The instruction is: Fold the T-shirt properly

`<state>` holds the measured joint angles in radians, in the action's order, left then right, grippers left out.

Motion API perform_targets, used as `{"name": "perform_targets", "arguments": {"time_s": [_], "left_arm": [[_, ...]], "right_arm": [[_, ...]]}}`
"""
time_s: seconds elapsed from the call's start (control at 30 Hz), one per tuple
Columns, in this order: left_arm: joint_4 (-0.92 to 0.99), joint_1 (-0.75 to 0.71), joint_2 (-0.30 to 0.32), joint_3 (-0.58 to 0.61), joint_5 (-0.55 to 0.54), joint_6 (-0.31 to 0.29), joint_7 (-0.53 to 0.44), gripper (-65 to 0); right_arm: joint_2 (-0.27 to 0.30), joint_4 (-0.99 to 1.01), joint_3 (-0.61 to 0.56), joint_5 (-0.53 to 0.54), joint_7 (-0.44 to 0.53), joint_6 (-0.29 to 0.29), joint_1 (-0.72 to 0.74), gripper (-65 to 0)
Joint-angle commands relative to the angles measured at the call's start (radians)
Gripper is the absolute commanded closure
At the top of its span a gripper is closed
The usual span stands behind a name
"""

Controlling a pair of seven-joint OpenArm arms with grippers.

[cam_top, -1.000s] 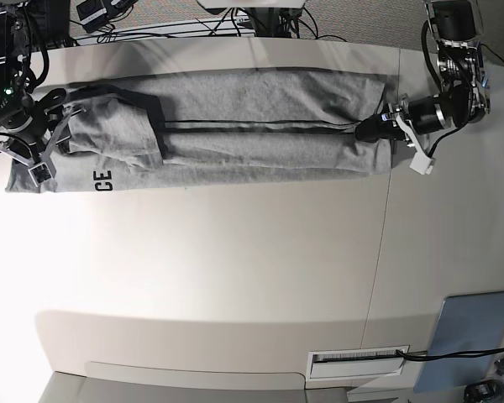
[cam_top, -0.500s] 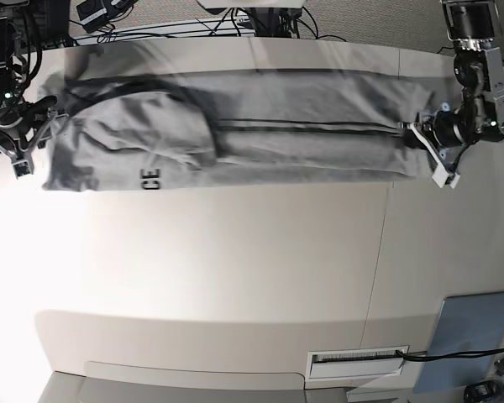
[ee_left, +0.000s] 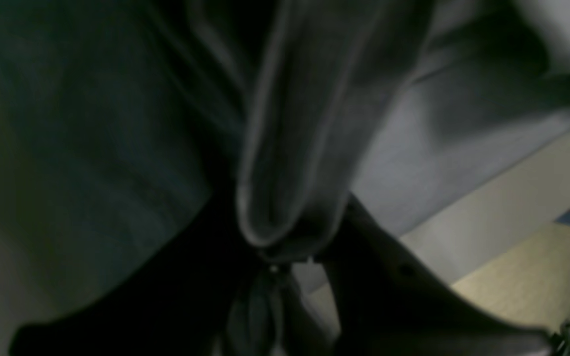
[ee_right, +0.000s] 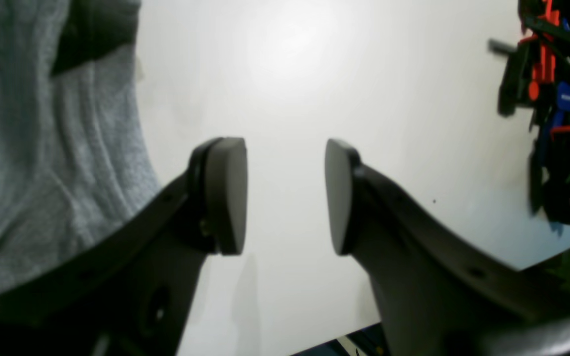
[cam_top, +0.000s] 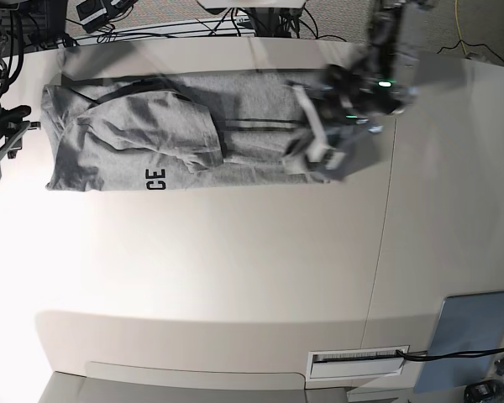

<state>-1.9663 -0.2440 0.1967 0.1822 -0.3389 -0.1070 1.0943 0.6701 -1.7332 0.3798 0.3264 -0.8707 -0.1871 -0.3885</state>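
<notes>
Gripping, left gripper point(ee_left: 285, 257): your jaws clench a fold of the T-shirt.
Right gripper point(ee_right: 287, 198): released, your fingers apart beside the cloth.
T-shirt point(cam_top: 143, 138): grey, on your table point(cam_top: 210, 260), folded into a long band, partly rumpled, letters "CE" showing.
Blue panel point(cam_top: 464, 336): well apart from the shirt.

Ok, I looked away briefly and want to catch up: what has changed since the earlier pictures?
The left tool has swung inward, toward the right arm's side, carrying the far end of the T-shirt over with it, still gripped. The right tool has drawn outward, off the shirt, and stands open. The shirt's lettered end also shifted inward at first. The blue-grey panel stayed put.
</notes>
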Motion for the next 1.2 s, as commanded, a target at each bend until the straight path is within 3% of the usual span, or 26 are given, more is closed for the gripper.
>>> {"name": "perform_targets", "arguments": {"time_s": [0.0,0.13,0.37,0.63,0.73,0.8,1.0,1.17], "left_arm": [[-0.018,0.02,-0.017,0.033,0.023,0.02,-0.023,0.0],[-0.017,0.076,-0.102,0.135,0.093,0.09,-0.041,0.0],[-0.004,0.12,-0.217,0.149,0.092,0.084,-0.044,0.0],[0.019,0.122,-0.232,0.152,-0.001,0.051,-0.044,0.0],[0.019,0.122,-0.232,0.151,-0.047,0.0,-0.032,0.0],[0.019,0.122,-0.232,0.152,-0.079,-0.003,-0.031,0.0],[0.019,0.128,-0.233,0.179,-0.085,-0.005,-0.047,0.0],[0.019,0.128,-0.232,0.224,-0.085,-0.044,-0.04,0.0]], "right_arm": [[0.026,-0.013,0.014,-0.003,0.02,0.003,0.006,-25.6],[0.025,-0.013,0.014,-0.002,0.017,0.003,0.006,-25.6],[0.025,-0.013,0.014,-0.002,0.013,0.003,0.006,-25.6],[0.025,-0.013,0.014,-0.002,0.014,0.003,0.006,-25.6],[0.025,-0.013,0.014,-0.002,0.013,0.003,0.006,-25.6],[0.025,-0.013,0.014,-0.002,0.01,0.003,0.006,-25.6],[0.026,-0.013,0.014,-0.003,0.01,0.003,0.006,-25.6],[0.025,-0.013,0.014,-0.005,0.006,0.003,0.006,-25.6]]}}
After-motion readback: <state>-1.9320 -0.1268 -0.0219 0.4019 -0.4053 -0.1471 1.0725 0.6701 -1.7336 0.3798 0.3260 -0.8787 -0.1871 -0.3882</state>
